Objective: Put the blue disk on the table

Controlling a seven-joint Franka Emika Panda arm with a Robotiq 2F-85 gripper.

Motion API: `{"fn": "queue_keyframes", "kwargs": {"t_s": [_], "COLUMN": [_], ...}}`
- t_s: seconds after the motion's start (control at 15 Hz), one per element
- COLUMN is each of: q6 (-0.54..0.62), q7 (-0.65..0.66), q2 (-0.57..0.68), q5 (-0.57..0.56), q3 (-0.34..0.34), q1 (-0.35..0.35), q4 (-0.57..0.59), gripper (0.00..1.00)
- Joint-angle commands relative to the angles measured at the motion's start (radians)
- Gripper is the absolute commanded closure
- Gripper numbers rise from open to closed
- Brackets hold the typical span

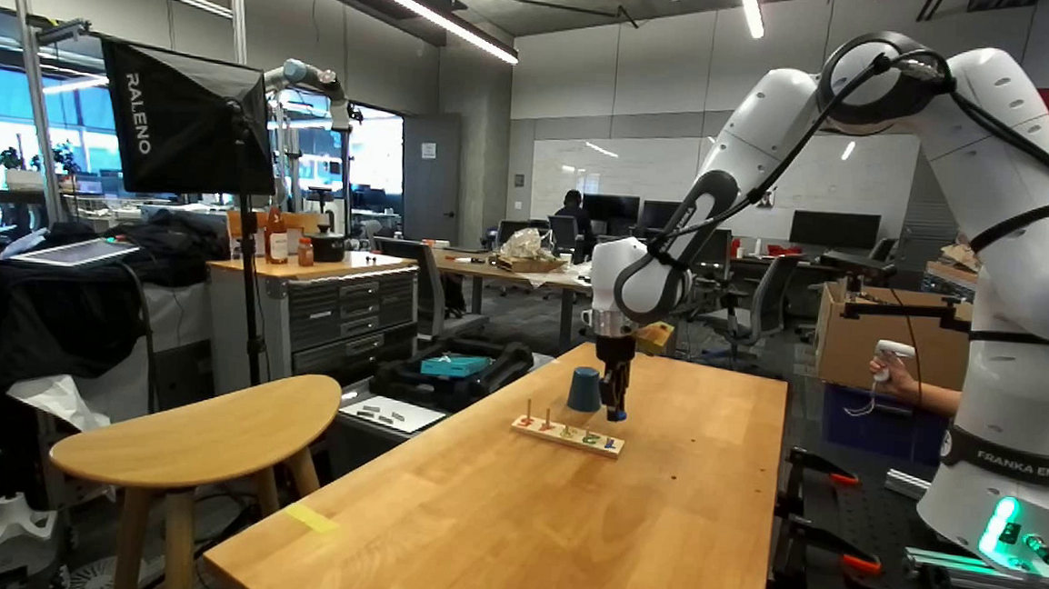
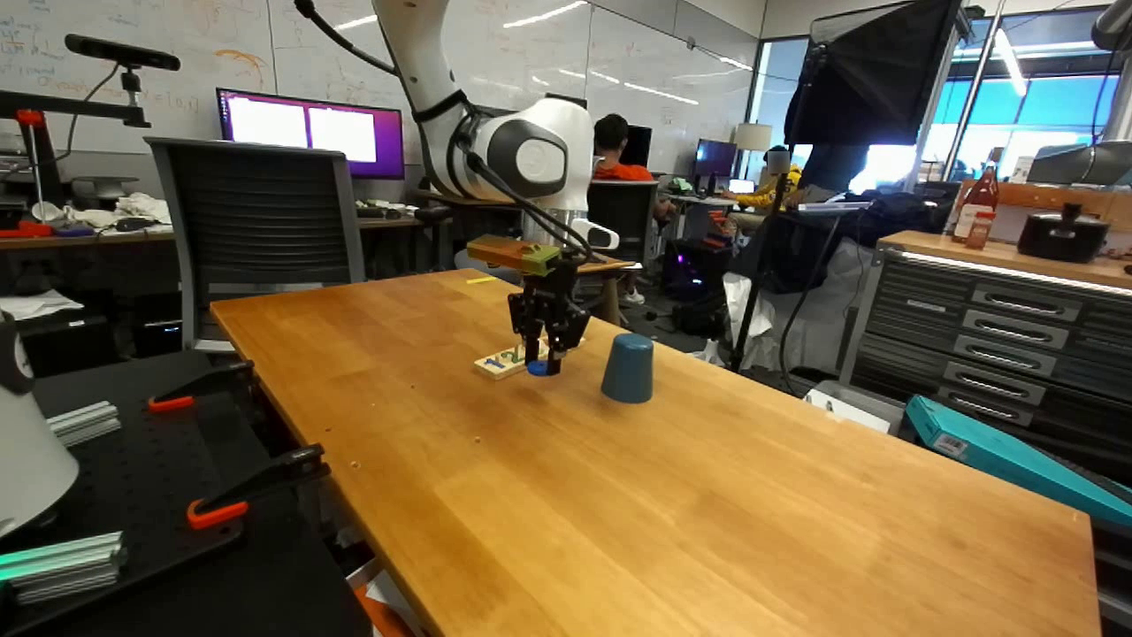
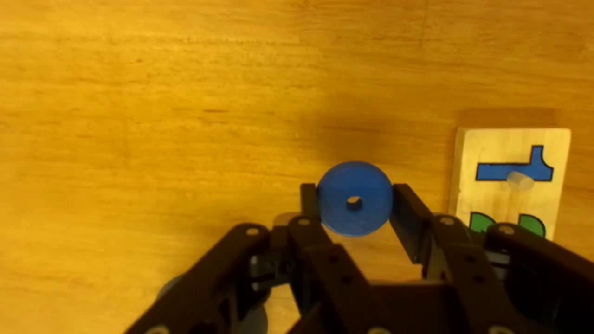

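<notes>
In an exterior view, an upturned blue cup (image 1: 584,390) is sitting just beyond a pegged number board (image 1: 568,436); at left, a black softbox (image 1: 191,124) is standing beyond an oval tabletop (image 1: 197,429).

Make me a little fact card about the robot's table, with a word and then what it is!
Being held: blue disk, round, hole in its middle
Held by: gripper, closed on it from both sides
Underneath: table, long, light wood
Disk down yet: seemingly not; it looks held just above the wood, but the gap is hard to judge
Nearby: peg board, pale, lying on the table, with a painted blue 1
Also on the table: cup, blue, narrow end up
</notes>
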Motion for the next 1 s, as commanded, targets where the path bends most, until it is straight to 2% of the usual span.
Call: {"fn": "queue_keyframes", "kwargs": {"t_s": [0.0,0.07,0.13,0.4,0.67,0.93], "q6": [0.012,-0.018,-0.014,-0.079,-0.221,-0.413], "q7": [0.025,0.018,0.014,-0.005,0.014,0.004], "q2": [0.042,0.025,0.002,-0.183,-0.379,-0.579], "q5": [-0.014,0.005,0.003,0.004,-0.019,-0.026], "q3": [-0.006,0.009,0.016,0.062,0.060,0.039], "q1": [0.001,-0.004,0.000,0.019,0.038,0.009], "q4": [0.019,0.017,0.005,-0.043,-0.078,-0.120], "gripper": [0.81,0.32,0.31,0.01,0.00,0.00]}}
